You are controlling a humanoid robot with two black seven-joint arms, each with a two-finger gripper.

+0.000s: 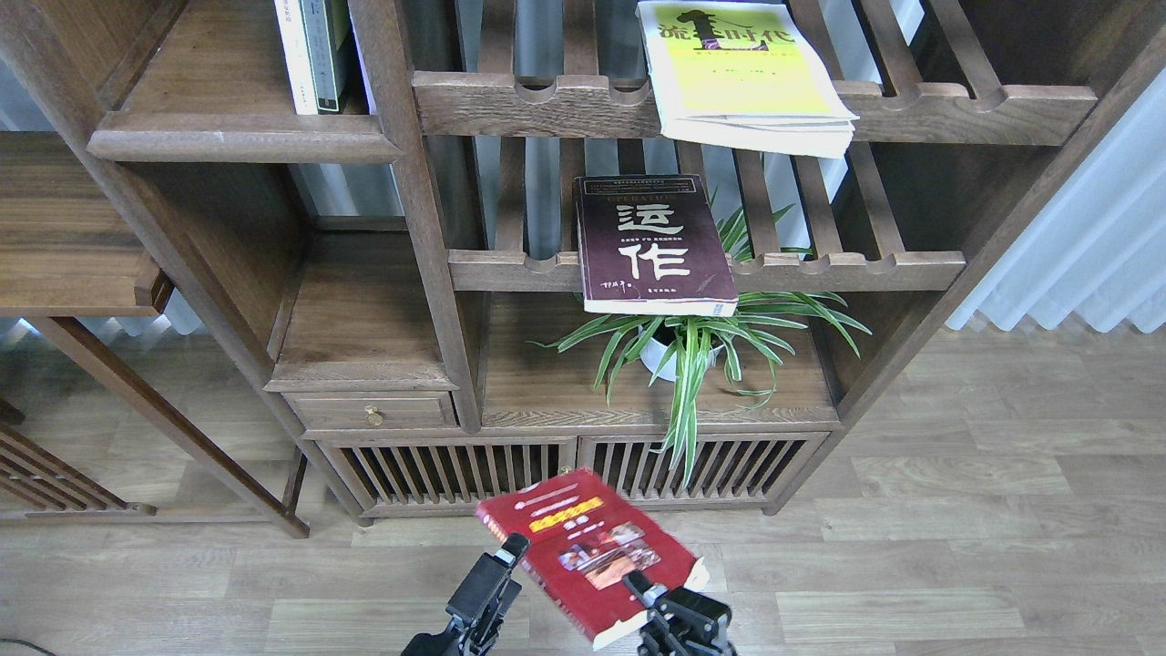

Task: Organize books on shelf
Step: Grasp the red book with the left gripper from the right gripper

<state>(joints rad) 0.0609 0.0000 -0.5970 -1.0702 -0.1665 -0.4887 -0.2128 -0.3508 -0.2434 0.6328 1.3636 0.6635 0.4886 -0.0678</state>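
The red book with small photos (583, 551) is held low in front of the bookcase, tilted, with my right gripper (640, 583) shut on its lower right corner. My left gripper (510, 552) is right at the book's left edge; its fingers cannot be told apart. The yellow-green book (742, 77) lies on the top slatted rack, overhanging the rail. The dark maroon book (651, 241) lies on the middle slatted rack. The solid shelf (241, 144) with a rounded lip is at the upper left, with thin white and green volumes (311, 55) standing at its right end.
A potted spider plant (683, 351) stands under the maroon book. A small drawer (369, 412) and slatted cabinet doors (565, 469) lie below. A low side table (73, 237) is at the left, a white curtain (1093, 228) at the right, and wooden floor (956, 547) in front.
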